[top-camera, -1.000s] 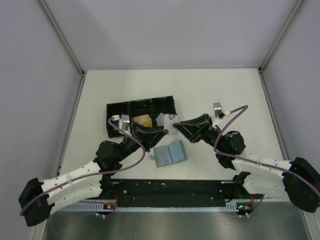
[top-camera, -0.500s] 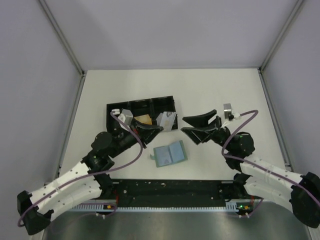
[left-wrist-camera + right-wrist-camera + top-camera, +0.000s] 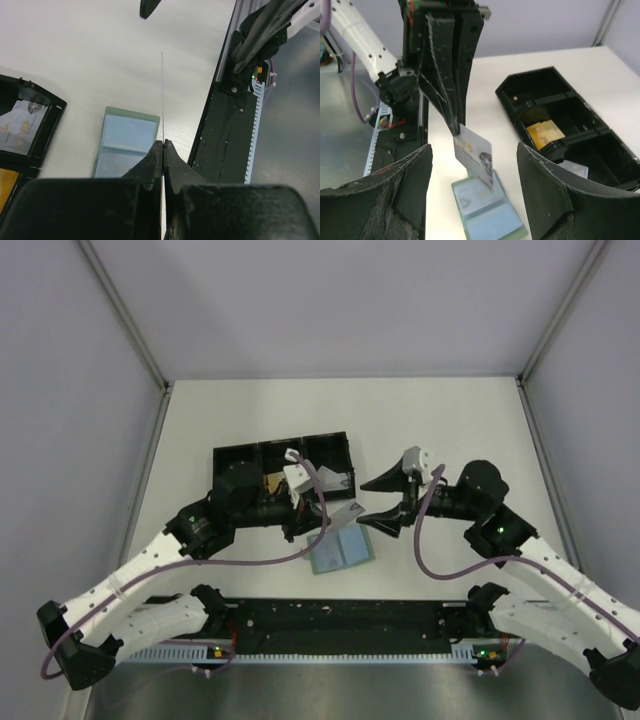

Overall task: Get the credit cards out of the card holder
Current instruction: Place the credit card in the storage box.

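Black tray point(image 3: 240, 446), ten o'clock from the open card holder point(image 3: 340, 552), seemingly collects freed cards: a gold card point(image 3: 545, 134) lies inside. The left gripper point(image 3: 456, 131) clamps a silvery-grey credit card point(image 3: 474, 156) by its edge above the holder, likely tray-bound. The right gripper point(image 3: 385, 503), two o'clock, gapes empty.

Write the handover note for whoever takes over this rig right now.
Left gripper: shut on a silvery card, held high above the card holder.
Right gripper: open, empty, facing that card.
Card holder: open flat on the table, nearer than the black tray.
Done: a gold card and a second silvery card lie in separate tray compartments.
Left: put down the held card, probably in the tray; check the holder for more.
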Controlling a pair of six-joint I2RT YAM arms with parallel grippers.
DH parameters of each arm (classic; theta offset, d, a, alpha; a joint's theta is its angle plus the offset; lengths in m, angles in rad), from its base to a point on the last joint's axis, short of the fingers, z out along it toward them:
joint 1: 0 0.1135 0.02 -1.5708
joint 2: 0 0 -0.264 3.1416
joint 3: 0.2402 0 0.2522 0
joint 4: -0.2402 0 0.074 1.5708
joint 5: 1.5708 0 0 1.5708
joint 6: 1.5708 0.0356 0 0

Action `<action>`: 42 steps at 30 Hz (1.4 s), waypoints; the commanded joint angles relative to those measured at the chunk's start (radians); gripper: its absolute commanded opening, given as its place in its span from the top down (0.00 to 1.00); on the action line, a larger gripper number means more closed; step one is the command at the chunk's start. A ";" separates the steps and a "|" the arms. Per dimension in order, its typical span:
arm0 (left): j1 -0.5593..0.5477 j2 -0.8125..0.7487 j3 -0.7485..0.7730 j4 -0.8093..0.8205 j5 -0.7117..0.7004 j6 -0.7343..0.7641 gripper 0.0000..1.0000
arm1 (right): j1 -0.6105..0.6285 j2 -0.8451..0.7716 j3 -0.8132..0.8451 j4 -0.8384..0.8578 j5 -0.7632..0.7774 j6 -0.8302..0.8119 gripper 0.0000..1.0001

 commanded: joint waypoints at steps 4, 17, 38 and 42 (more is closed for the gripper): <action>0.004 0.021 0.100 -0.131 0.134 0.157 1.00 | -0.008 0.074 0.078 -0.246 -0.112 -0.202 0.33; 0.004 0.043 0.123 -0.198 0.188 0.228 1.00 | 0.001 0.177 0.114 -0.173 -0.339 -0.125 0.86; 0.047 -0.255 -0.015 -0.140 -1.108 -0.057 0.01 | -0.116 0.602 0.434 -0.355 0.375 0.237 1.00; 0.050 -0.322 -0.096 -0.092 -1.139 -0.033 0.01 | -0.116 0.767 0.589 -0.447 0.441 0.242 1.00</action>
